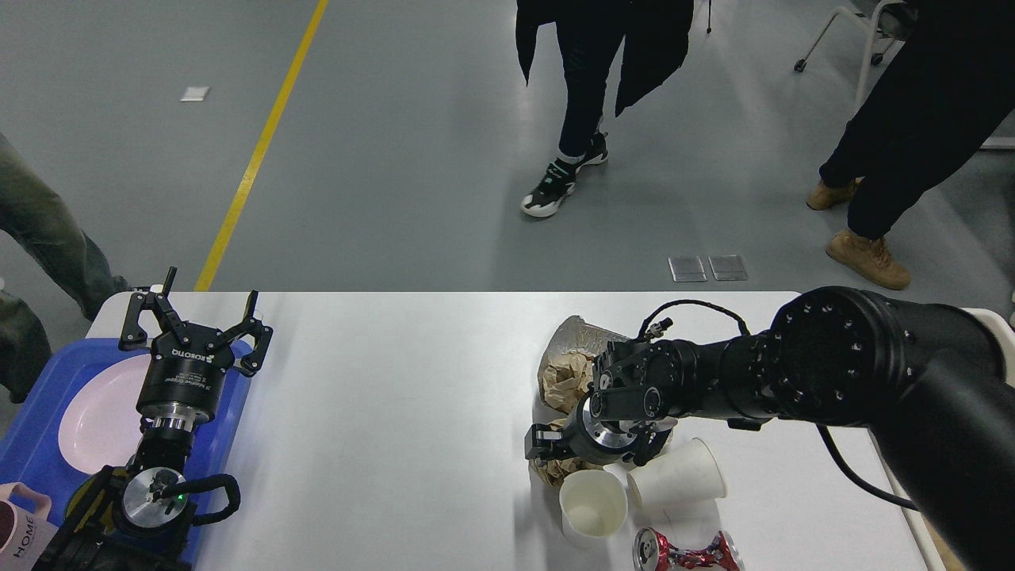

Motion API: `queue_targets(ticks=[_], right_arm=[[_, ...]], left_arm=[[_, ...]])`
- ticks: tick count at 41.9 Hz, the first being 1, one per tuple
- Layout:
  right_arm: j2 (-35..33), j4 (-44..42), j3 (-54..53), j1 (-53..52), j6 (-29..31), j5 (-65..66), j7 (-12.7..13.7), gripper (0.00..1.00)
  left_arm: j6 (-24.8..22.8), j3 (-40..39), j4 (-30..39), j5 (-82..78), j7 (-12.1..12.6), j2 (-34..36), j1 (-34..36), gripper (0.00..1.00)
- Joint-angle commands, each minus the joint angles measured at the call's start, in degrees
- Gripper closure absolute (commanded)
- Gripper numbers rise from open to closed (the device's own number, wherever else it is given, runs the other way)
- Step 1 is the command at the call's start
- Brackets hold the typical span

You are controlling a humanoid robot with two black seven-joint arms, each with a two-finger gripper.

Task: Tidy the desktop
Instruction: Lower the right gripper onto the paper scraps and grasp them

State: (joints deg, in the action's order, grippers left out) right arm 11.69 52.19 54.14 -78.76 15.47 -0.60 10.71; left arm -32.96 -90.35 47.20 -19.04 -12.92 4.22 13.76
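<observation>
Right end effector point(547, 444) low over the desktop point(396, 412), amid litter.

White desktop point(396, 412), blue tray point(32, 444), pink plate point(99, 416), red crushed can point(686, 551).

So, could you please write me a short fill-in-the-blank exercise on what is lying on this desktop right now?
1. The pink plate lies in the ____ tray.
2. The left gripper hovers with its fingers ____.
3. The crushed can is coloured ____ and silver.
4. Near the right gripper, ____ white paper cups sit on the desktop.

Missing words: blue; open; red; two
</observation>
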Motion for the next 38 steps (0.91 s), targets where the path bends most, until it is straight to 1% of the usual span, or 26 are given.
queue_targets(ticks=[1, 3, 7, 23, 28, 32, 34, 38], right_arm=[[0.0, 0.0, 0.3, 0.2, -0.1, 0.9, 0.0, 0.67], [0.0, 0.0, 0.3, 0.2, -0.1, 0.8, 0.1, 0.76], [0.1, 0.2, 0.3, 0.2, -0.1, 0.5, 0.1, 1.0], [0.5, 0.7, -0.1, -0.2, -1.0, -0.1, 0.2, 1.0], [0.6, 1.1, -0.3, -1.5, -0.1, -0.5, 0.2, 1.0], [-0.3, 4.5, -0.3, -5.2, 0.4, -2.9, 0.1, 1.0], [-2.0, 7.7, -0.2, -9.6, 1.4, -5.1, 0.1, 1.0], [-4.8, 12.6, 0.1, -15.8, 4.7, -5.6, 0.1, 1.0]], left_arm=[[0.0, 0.0, 0.0, 0.1, 0.0, 0.0, 0.0, 0.03], [0.0, 0.0, 0.0, 0.1, 0.0, 0.0, 0.0, 0.03], [0.0, 0.0, 0.0, 0.0, 0.0, 0.0, 0.0, 0.03], [0.0, 0.0, 0.0, 0.1, 0.0, 0.0, 0.0, 0.03], [0.0, 0.0, 0.0, 0.1, 0.0, 0.0, 0.0, 0.03], [0.0, 0.0, 0.0, 0.1, 0.0, 0.0, 0.0, 0.03], [0.0, 0.0, 0.0, 0.1, 0.0, 0.0, 0.0, 0.03], [0.0, 0.0, 0.0, 0.1, 0.0, 0.0, 0.0, 0.03]])
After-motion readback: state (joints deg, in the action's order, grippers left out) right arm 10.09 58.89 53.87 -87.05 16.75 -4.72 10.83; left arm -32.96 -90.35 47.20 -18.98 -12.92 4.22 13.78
